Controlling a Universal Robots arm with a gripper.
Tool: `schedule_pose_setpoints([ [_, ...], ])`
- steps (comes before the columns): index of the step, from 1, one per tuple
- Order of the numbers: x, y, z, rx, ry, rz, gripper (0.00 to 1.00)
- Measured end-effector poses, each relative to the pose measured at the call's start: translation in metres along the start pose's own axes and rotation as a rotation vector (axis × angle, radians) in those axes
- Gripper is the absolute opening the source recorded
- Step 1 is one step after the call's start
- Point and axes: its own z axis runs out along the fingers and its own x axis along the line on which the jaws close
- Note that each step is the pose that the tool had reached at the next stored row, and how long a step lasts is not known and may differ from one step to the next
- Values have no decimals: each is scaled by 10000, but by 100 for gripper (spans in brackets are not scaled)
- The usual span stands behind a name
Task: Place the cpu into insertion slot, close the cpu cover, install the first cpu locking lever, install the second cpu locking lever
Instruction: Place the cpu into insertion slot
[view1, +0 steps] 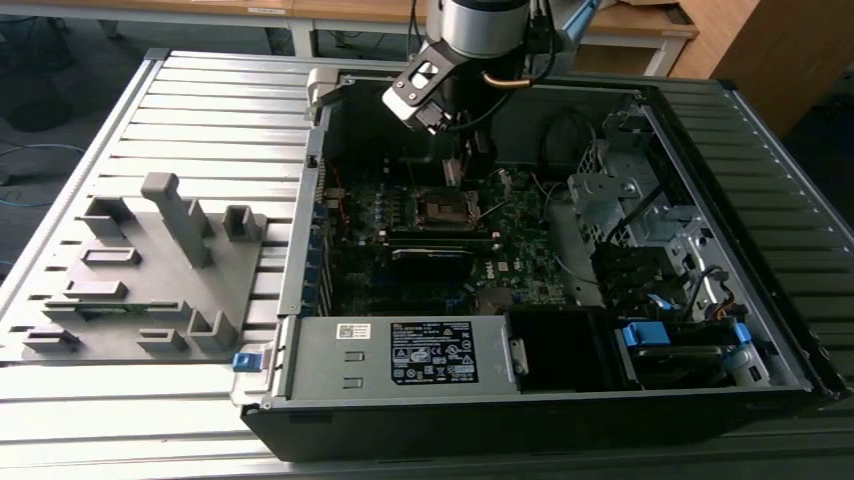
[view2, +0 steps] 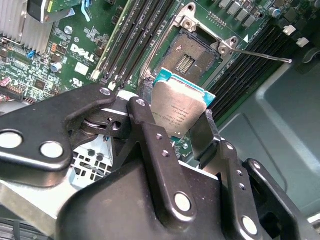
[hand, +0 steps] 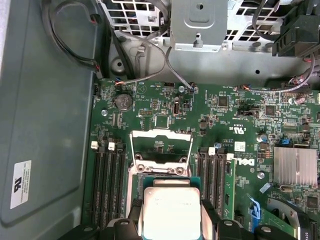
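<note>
The gripper (view2: 172, 117) is seen nearest in the second wrist view, and its 2 fingers (view2: 150, 135) are spread wide on the cpu (view2: 181, 102), which is pinched at 2 opposite edges with its dull metal top facing the camera. The chip is held over the near edge of the insertion slot (view2: 192, 59). It is not seated, and the dark recessed centre of the slot is uncovered. Beyond the slot, in the first wrist view, the cpu cover (hand: 161, 133) appears to be lifted open, so that the board is seen through its window. 1 locking lever (view2: 260, 55) is released and sticks out sideways from a corner of the socket. Long black memory slots (hand: 107, 175) lie on both sides, on the green motherboard (hand: 240, 115). In the exterior view the arm is reached down into the open computer case (view1: 304, 250). The 1st step, placing the chip, is judged to be in hand, and the other 3 are not yet done. For seating, it is judged that the chip must be brought level and square with the slot and released only when it lies flat inside the rim.
</note>
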Motion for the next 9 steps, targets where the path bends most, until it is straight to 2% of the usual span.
schedule_pose_setpoints([
  [9, -2, -14, 52, 2, -2, 0, 54],
])
